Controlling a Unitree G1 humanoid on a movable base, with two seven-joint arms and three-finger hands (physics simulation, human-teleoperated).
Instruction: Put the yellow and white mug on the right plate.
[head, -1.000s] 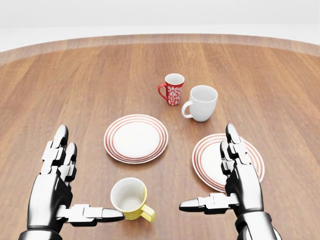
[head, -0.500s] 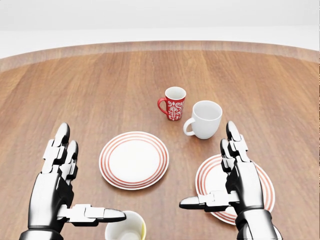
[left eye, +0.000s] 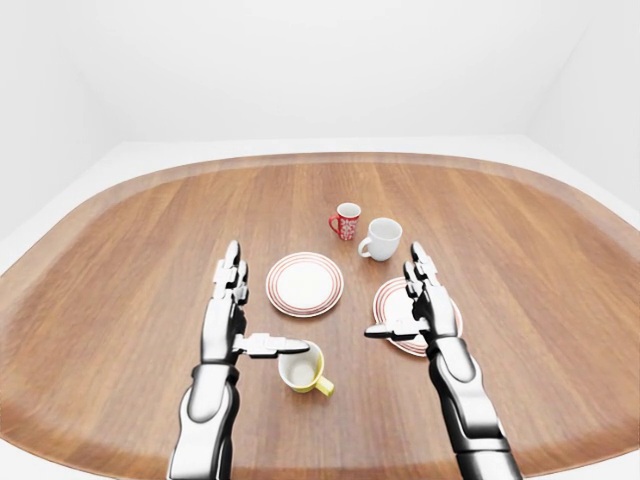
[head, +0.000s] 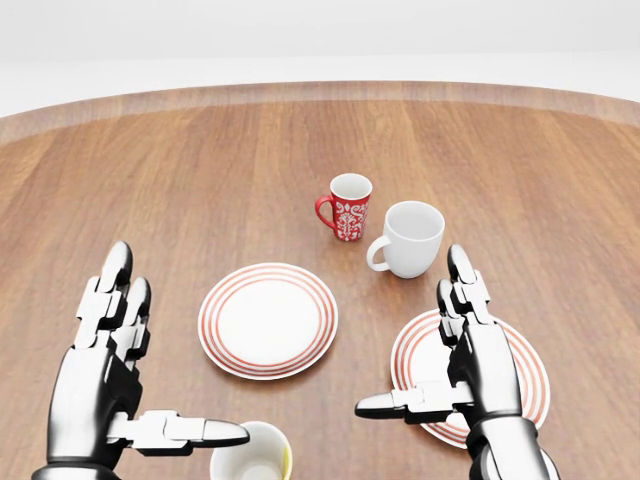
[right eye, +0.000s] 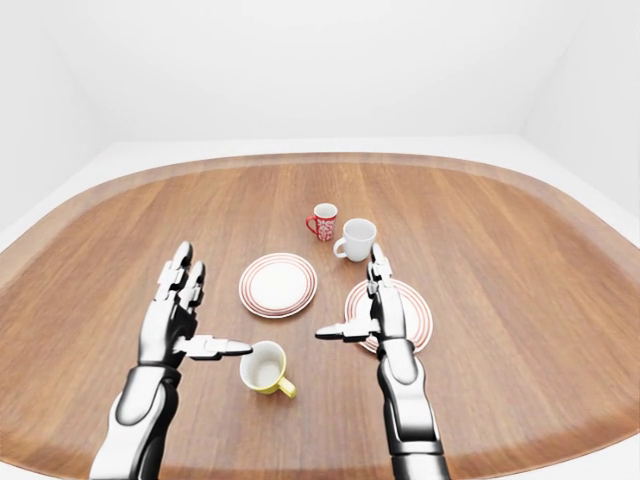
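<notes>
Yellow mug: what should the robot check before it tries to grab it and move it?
1. Yellow mug upright: ok.
2. Left robot hand open: ok; its thumb points toward the mug's rim.
3. Right robot hand open and empty: ok.
4. Right plate free of mugs: ok, though the right robot hand hangs over it.
5. Red mug and white mug clear of the right plate: ok.
6. Thumb touching the mug: cannot tell.

Nothing to read here, honestly. No words, numbers or logos anywhere. The red mug (head: 346, 206) only has a white ornamental pattern, and the two plates just have red rings.
</notes>
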